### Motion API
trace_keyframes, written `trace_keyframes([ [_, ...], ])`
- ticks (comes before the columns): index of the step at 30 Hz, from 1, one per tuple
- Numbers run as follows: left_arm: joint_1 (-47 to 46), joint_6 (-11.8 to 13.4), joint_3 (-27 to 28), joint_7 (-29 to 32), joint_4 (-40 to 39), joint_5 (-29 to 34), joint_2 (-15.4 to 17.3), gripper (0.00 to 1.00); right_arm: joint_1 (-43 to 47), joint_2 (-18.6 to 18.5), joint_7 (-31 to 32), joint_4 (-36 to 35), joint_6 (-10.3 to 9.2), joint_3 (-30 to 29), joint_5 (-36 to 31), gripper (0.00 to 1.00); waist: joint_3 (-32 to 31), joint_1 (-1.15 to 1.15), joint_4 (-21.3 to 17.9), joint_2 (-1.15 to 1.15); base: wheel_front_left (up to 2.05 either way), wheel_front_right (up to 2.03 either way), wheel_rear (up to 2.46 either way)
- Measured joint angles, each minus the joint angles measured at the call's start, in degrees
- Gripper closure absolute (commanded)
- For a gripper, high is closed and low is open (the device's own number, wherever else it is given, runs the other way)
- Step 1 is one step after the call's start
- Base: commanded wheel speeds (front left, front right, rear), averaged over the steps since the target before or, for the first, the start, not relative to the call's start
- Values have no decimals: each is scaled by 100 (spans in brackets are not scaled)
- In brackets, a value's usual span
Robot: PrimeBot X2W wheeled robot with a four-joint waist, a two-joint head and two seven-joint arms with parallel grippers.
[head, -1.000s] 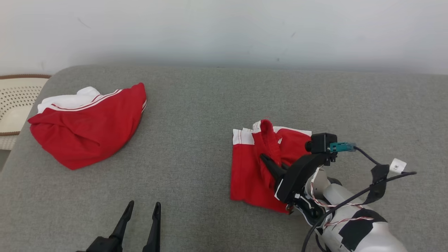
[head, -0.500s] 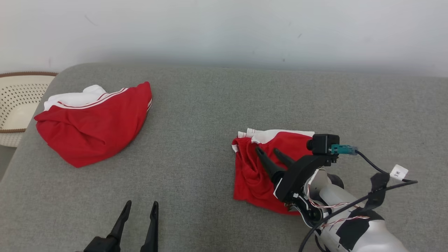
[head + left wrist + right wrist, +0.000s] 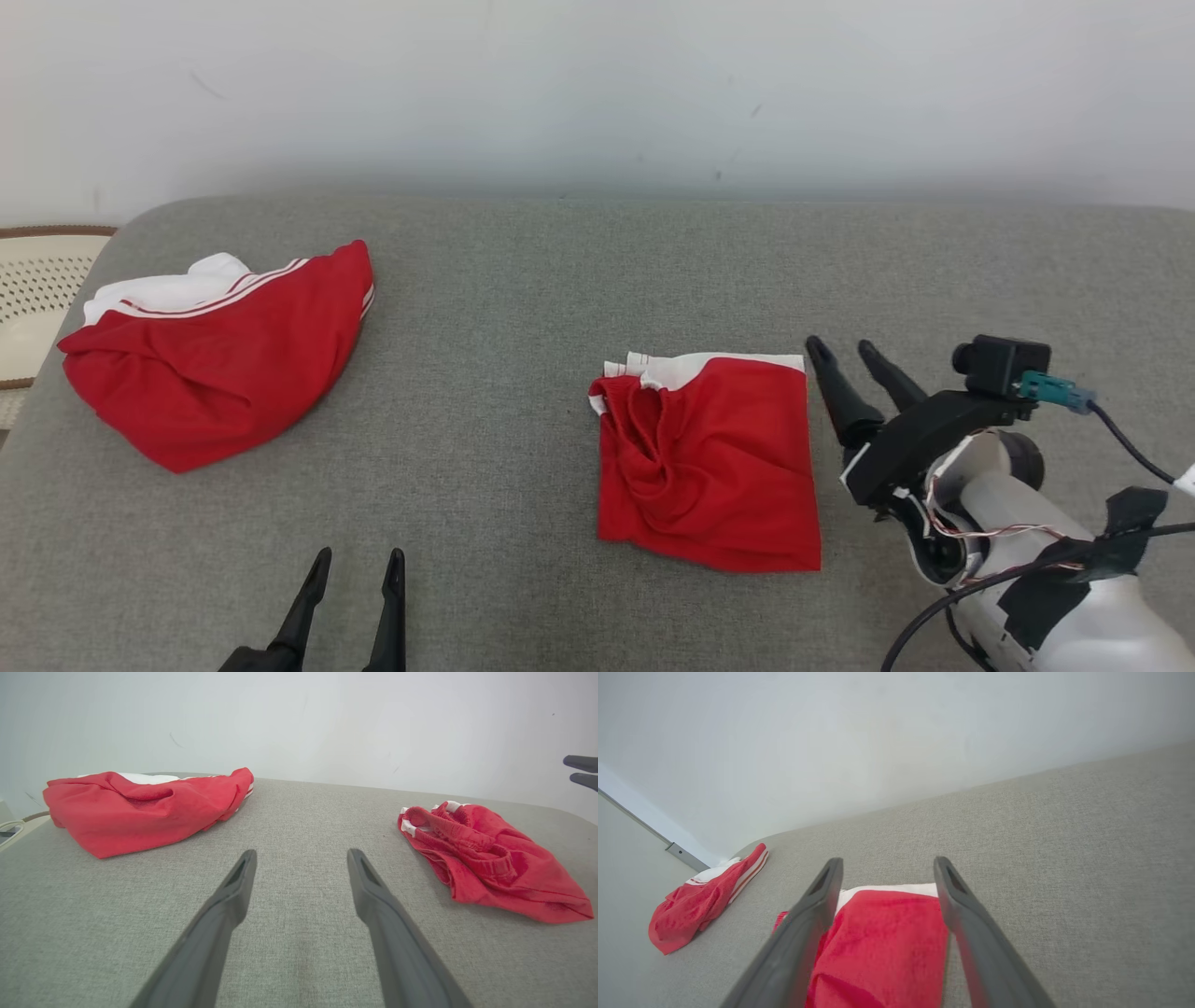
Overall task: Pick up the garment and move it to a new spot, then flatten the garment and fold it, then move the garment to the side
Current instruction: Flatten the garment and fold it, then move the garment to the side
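Just left of the right gripper (image 3: 838,343), jaws spread and empty, lie the folded red shorts (image 3: 709,467); left gripper (image 3: 359,555), likewise spread, sits farther.

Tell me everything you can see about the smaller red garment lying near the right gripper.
The smaller red garment is thin, soft-looking red cloth with a white band along its far edge. It lies folded into a rough square, flat on the grey padded surface, with bunched creases and a rolled hem toward its left side. Nothing but that surface appears to touch it: the right gripper stands open just off its right edge, holding nothing.
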Motion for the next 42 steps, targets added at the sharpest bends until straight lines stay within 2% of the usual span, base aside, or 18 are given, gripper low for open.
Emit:
trace_keyframes([
  [5, 1, 24, 44, 0, -30, 37, 0, 0, 85, -96, 119, 346, 0, -98, -162, 0, 5, 0, -47, 0, 0, 0, 0],
  [23, -98, 14, 4, 0, -27, 58, 0, 0, 113, 459, 678, 1349, 0, -15, -24, 0, 216, 0, 136, 0, 0, 0, 0],
  [28, -124, 16, -11, 0, -25, 48, 1, 0, 104, 554, 891, 1350, 0, 82, 165, 0, 269, 0, 197, 0, 0, 0, 0],
  [29, -124, 18, -15, 0, -24, 41, 0, 0, 104, 558, 926, 1325, 0, 99, 209, 13, 278, 0, 205, 0, 0, 0, 0],
  [30, -126, 20, -21, 0, -24, 33, -1, 0, 103, 563, 940, 1298, 0, 116, 259, 63, 285, 0, 213, 0, 0, 0, 0],
  [31, -128, 25, -26, 0, -23, 29, -1, 0, 103, 563, 944, 1274, 0, 145, 264, 100, 291, 0, 220, 0, 0, 0, 0],
  [37, -128, 49, -3, 0, -13, 18, -1, 0, 72, 469, 719, 1265, 0, 366, 183, 100, 285, 0, 200, 0, 0, 0, 0],
  [42, -111, 51, 94, -1, -49, 20, 0, 0, -161, 180, 456, 1236, 0, 622, -86, 100, 250, 0, 34, 0, 0, 0, 0],
])
